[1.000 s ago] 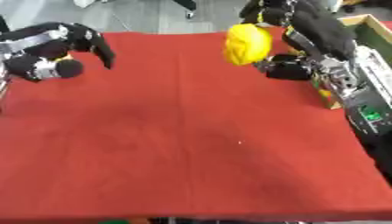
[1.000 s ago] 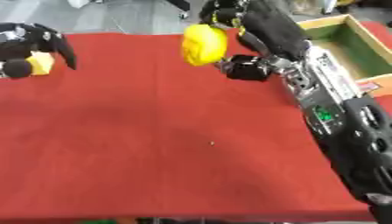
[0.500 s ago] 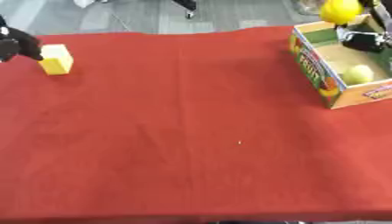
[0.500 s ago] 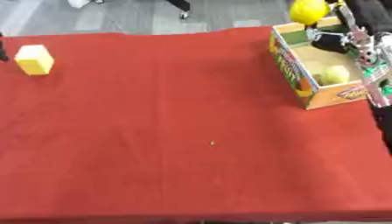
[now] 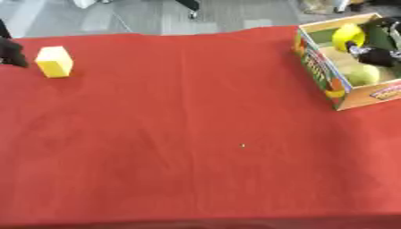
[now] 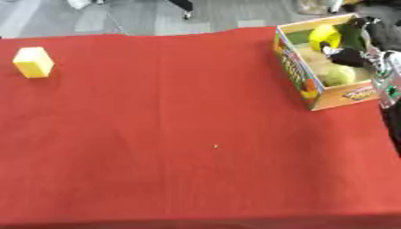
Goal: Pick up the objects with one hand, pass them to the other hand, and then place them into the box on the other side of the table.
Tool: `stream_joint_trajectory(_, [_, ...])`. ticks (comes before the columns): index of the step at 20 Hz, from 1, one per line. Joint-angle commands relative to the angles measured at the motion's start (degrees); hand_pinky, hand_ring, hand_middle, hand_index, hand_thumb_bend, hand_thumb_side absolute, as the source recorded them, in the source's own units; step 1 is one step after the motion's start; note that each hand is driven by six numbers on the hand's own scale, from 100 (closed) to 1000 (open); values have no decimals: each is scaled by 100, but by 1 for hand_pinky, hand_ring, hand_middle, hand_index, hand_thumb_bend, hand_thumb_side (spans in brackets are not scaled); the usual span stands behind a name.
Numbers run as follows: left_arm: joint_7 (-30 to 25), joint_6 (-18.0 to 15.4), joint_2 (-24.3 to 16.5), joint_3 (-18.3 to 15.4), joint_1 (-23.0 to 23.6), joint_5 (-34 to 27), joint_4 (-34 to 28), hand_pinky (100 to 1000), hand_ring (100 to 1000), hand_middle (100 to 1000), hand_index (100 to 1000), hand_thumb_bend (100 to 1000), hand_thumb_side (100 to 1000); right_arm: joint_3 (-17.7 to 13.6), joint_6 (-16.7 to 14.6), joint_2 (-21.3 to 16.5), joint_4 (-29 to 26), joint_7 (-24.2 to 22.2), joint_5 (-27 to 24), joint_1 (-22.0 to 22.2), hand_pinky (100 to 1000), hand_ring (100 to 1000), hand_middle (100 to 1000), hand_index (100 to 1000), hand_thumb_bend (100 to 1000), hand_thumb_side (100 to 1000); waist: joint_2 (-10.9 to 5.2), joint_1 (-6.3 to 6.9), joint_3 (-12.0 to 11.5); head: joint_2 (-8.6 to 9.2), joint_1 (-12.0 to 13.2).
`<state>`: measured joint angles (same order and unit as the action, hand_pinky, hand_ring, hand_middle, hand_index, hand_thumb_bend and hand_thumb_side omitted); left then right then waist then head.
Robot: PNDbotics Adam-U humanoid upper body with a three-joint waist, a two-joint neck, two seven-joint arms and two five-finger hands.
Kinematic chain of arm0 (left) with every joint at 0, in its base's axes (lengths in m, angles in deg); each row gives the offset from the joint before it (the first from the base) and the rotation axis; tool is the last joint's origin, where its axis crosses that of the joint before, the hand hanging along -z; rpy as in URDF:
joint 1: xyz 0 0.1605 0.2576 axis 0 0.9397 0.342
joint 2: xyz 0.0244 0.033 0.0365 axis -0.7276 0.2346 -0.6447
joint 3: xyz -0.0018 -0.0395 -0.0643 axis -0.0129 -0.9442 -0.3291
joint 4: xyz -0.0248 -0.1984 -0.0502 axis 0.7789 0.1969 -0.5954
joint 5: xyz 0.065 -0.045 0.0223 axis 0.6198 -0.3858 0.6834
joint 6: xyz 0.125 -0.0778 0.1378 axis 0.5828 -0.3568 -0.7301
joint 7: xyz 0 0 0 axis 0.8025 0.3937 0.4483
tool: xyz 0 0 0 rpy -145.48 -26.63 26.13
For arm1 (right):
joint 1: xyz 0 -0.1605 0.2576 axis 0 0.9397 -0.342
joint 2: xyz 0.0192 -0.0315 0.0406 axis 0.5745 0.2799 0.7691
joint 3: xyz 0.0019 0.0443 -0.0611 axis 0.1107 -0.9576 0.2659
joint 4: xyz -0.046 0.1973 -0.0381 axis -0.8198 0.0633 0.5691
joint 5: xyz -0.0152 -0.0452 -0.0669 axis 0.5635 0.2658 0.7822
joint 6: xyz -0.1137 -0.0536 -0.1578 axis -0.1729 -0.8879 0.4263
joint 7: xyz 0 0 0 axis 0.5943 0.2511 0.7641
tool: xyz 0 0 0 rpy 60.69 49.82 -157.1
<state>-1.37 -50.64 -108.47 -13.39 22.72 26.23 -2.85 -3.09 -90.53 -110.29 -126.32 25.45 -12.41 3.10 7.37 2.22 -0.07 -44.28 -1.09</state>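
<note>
right hand [image 6: 354, 42] over the box [image 6: 301, 80]
it is letting go of a yellow object [image 6: 322, 36] inside the box; left hand [image 5: 11, 50], grasp unclear, far across near a yellow block [image 5: 54, 61].

Block [image 5: 54, 61] far left on cloth [image 5: 196, 134]; box [image 6: 313, 62] far right w/ 2 objects inside.

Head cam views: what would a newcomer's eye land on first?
The red tablecloth fills nearly the whole picture. At far right stands a colourful cardboard box, where the right hand is letting go of a yellow object inside the box, with a pale green round thing already lying there. At far left a yellow block sits alone, the left hand beside it.
</note>
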Motion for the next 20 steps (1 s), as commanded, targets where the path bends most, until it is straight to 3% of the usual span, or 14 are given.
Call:
stream_joint_trajectory(1, [91,15,-145,-158,-69,124,67,733,602,561,704,524,776,-69,49,-204,-184,122,109,-33,760,822,823,900,471,809,-127,51,9,16,10])
stream_joint_trajectory(5, [256,38,-193,-220,-149,447,286,733,605,564,707,534,765,-14,-162,-247,-985,302,-182,196,764,826,826,883,444,729,-121,39,40,16,20])
stream_joint_trajectory(9, [560,83,-278,-270,-393,864,610,734,610,570,711,558,735,146,-431,-163,-2674,374,-558,671,770,820,818,865,382,608,-105,28,91,16,33])
stream_joint_trajectory(12, [921,162,-369,-259,-690,1381,973,737,620,580,717,588,706,253,-538,124,-4195,349,-768,1172,772,816,811,852,323,550,-91,22,148,16,53])
stream_joint_trajectory(16, [1475,335,-502,-100,-1205,2512,1662,749,647,609,747,654,656,434,-723,693,-5787,199,-1115,1795,770,814,804,832,257,520,-85,25,236,16,104])
stream_joint_trajectory(20, [1919,518,-491,120,-1827,3982,2572,763,679,648,782,753,610,631,-917,1163,-6614,-85,-1448,2178,769,810,798,819,224,515,-87,-1,323,16,156])
